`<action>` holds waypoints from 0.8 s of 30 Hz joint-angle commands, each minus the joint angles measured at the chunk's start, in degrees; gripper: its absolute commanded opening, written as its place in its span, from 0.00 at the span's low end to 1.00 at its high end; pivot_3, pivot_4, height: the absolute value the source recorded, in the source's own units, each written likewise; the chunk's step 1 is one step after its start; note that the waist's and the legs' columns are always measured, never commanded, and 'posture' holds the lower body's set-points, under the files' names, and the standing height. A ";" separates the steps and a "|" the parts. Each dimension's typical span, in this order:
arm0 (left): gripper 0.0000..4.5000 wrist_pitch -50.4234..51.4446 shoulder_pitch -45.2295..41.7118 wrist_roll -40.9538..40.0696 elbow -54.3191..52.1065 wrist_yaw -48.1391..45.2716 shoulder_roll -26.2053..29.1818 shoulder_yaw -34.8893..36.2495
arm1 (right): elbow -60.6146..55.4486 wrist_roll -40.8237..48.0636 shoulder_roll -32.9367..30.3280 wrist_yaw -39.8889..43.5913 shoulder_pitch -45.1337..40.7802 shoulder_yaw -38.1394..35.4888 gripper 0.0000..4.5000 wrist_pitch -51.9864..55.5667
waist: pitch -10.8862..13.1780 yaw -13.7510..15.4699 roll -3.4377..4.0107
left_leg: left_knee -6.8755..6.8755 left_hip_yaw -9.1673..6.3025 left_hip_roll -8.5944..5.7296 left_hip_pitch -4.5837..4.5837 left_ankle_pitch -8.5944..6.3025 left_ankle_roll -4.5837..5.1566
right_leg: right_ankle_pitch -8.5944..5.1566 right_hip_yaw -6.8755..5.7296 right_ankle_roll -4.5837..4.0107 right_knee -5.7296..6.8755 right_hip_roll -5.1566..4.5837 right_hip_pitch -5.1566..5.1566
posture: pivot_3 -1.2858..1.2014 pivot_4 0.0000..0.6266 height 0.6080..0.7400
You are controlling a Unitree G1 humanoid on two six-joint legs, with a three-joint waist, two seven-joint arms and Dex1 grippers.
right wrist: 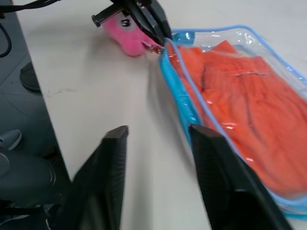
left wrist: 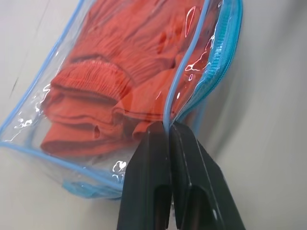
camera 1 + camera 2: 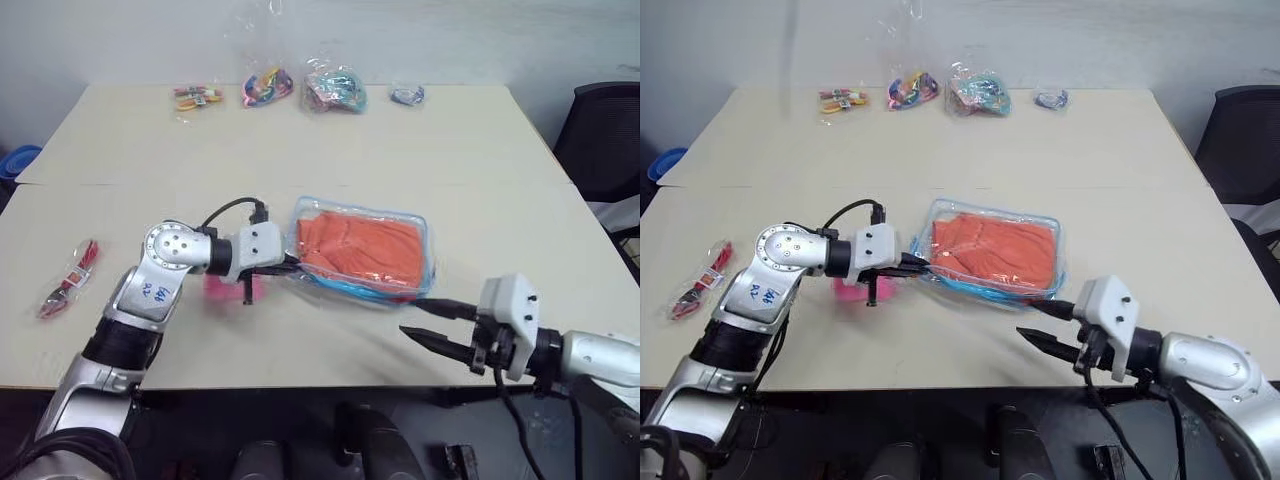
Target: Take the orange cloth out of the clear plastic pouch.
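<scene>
The clear plastic pouch (image 3: 425, 235) with light blue trim lies flat at the middle of the table, and the orange cloth (image 3: 360, 246) is folded inside it. My left gripper (image 3: 293, 263) is shut on the blue trim at the pouch's left end; in the left wrist view the trim (image 2: 178, 86) runs in between the closed fingers (image 2: 148, 163). My right gripper (image 3: 410, 315) is open and holds nothing. It hovers near the table's front edge, just off the pouch's near right corner. The right wrist view shows bare table between the fingers (image 1: 108, 172) and the cloth (image 1: 249, 105) beside them.
A pink plush (image 3: 222, 290) lies by my left wrist, partly hidden. Several small bags of colourful trinkets (image 3: 267, 87) line the far edge. A red packet (image 3: 68, 280) lies at the left, and a black chair (image 3: 605, 140) stands beyond the table's right side.
</scene>
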 commanded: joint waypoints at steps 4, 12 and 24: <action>0.05 10.64 2.82 -3.49 -11.23 3.16 -0.51 1.29 | 6.32 -16.18 3.23 -6.04 -7.81 10.42 0.09 -5.85 | -0.01 -0.17 0.00 | 0.03 0.03 -0.03 0.07 0.01 -0.02 | 0.00 0.15 0.00 0.04 0.04 0.01 | 0.52 0.24 1.00; 0.05 11.18 2.96 -3.24 -11.93 4.48 0.20 1.47 | 13.39 -23.82 5.25 -5.59 -11.92 14.58 0.24 -10.76 | -0.01 -0.01 0.00 | 0.03 0.02 -0.02 0.05 0.01 -0.03 | 0.00 0.15 -0.02 0.01 0.06 0.00 | 0.52 0.24 1.00; 0.05 -4.22 3.32 1.90 -7.77 0.63 6.39 -0.93 | 7.74 -19.61 2.70 0.28 -7.66 9.71 0.43 -9.72 | -0.01 -0.04 0.00 | 0.02 0.02 -0.01 0.06 0.00 -0.01 | 0.00 0.14 -0.02 0.01 0.06 0.01 | 0.52 0.24 1.00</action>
